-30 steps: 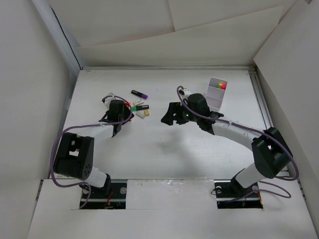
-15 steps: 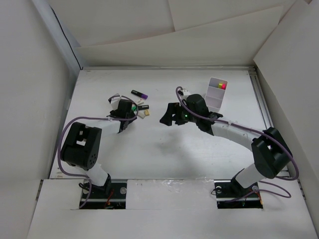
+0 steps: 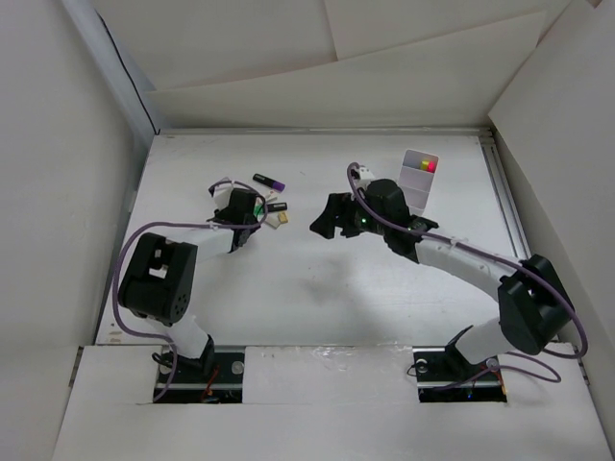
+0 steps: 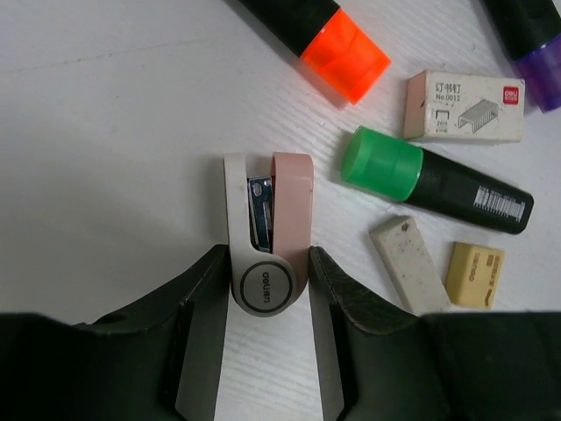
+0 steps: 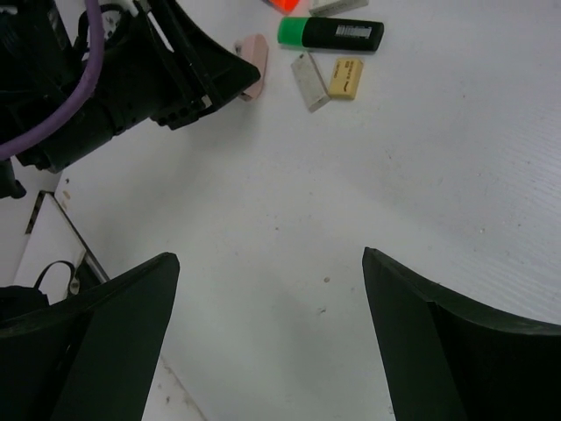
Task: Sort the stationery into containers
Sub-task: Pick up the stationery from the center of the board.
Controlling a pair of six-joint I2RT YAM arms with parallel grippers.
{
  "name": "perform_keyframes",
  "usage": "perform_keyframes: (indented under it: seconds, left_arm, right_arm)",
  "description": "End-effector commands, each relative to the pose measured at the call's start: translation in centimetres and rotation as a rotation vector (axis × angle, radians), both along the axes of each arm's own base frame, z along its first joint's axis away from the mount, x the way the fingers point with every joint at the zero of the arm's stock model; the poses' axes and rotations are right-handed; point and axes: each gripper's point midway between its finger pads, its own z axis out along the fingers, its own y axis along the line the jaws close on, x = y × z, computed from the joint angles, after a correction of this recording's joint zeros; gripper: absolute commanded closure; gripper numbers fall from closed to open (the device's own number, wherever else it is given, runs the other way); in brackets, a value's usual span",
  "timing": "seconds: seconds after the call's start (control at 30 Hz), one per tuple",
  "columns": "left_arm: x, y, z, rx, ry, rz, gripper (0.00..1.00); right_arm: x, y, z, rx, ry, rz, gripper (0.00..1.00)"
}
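Pink and grey, the stapler (image 4: 272, 228) lies toward the worktop's (image 3: 317, 288) far left corner, its round end pinched by the left gripper (image 4: 267, 259). Caught only at that end, it may pivot or slip free on lifting and knock the green marker (image 4: 438, 180) just beside it. The right gripper (image 5: 269, 256) hangs spread and empty mid-worktop. The white box (image 3: 420, 173) stands toward the far right corner.

White table (image 3: 317, 298); pale board walls (image 3: 58, 173) on three sides; soft even light
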Motion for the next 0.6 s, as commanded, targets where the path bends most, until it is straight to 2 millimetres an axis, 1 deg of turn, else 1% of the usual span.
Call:
perform_keyframes:
  seconds: [0.0, 0.07, 0.1, 0.13, 0.17, 0.2, 0.23, 0.27, 0.3, 0.33, 0.37, 0.4, 0.43, 0.47, 0.5, 0.57]
  left_arm:
    - [-0.9, -0.4, 3.6, -0.016, -0.085, -0.025, 0.96]
    - [-1.4, -1.5, 5.7, -0.023, -0.128, -0.051, 0.98]
    - [-1.8, -1.8, 5.4, -0.008, -0.121, -0.066, 0.99]
    - [-2.1, -3.1, 7.2, -0.024, -0.169, -0.098, 0.99]
    - [-2.4, -3.8, 7.9, -0.03, -0.195, -0.123, 0.99]
    - [-2.7, -4.7, 8.5, -0.039, -0.211, -0.162, 0.99]
    - [-3.1, -6.5, 10.1, -0.088, -0.251, -0.231, 0.99]
    - [-3.5, -6.9, 10.2, -0.106, -0.256, -0.263, 0.99]
    - [-3.7, -8.1, 10.8, -0.137, -0.282, -0.311, 0.99]
    - [-3.8, -8.8, 11.4, -0.159, -0.299, -0.352, 0.99]
    - [-4.6, -9.9, 11.4, -0.196, -0.3, -0.422, 0.99]
    - [-4.5, -10.6, 11.9, -0.217, -0.328, -0.457, 0.99]
    - [-4.8, -11.5, 12.6, -0.234, -0.347, -0.501, 0.99]
    - [-5.5, -12.9, 12.9, -0.244, -0.352, -0.564, 0.99]
    - [-6.0, -13.6, 12.7, -0.237, -0.356, -0.594, 0.99]
    - [-6.7, -15.2, 13.9, -0.241, -0.403, -0.659, 0.99]
  right_arm:
    - [0.5, -0.4, 2.0, 0.043, -0.062, -0.009, 0.08]
    - [0.5, -0.5, 2.1, 0.053, -0.055, 0.007, 0.08]
    - [0.7, -0.6, 2.7, 0.064, -0.062, 0.011, 0.07]
    - [0.7, -0.7, 2.4, 0.068, -0.048, 0.025, 0.07]
    - [0.7, -0.4, 3.0, 0.079, -0.055, 0.038, 0.07]
    - [0.9, -0.7, 3.0, 0.082, -0.053, 0.036, 0.07]
    - [0.5, -0.6, 3.5, 0.094, -0.058, 0.055, 0.05]
    - [1.3, -1.2, 3.9, 0.102, -0.064, 0.042, 0.03]
    - [1.2, -1.5, 4.4, 0.112, -0.071, 0.047, 0.03]
    - [1.2, -1.8, 5.1, 0.124, -0.082, 0.05, 0.03]
    - [1.4, -2.4, 5.5, 0.135, -0.086, 0.05, 0.03]
    - [1.5, -2.8, 6.0, 0.142, -0.095, 0.048, 0.02]
    - [1.4, -3.3, 6.4, 0.154, -0.096, 0.041, 0.02]
    - [1.3, -3.4, 6.5, 0.16, -0.093, 0.053, 0.02]
    - [1.6, -4.1, 7.0, 0.168, -0.103, 0.044, 0.01]
    - [1.5, -4.2, 7.1, 0.179, -0.093, 0.053, 0.01]
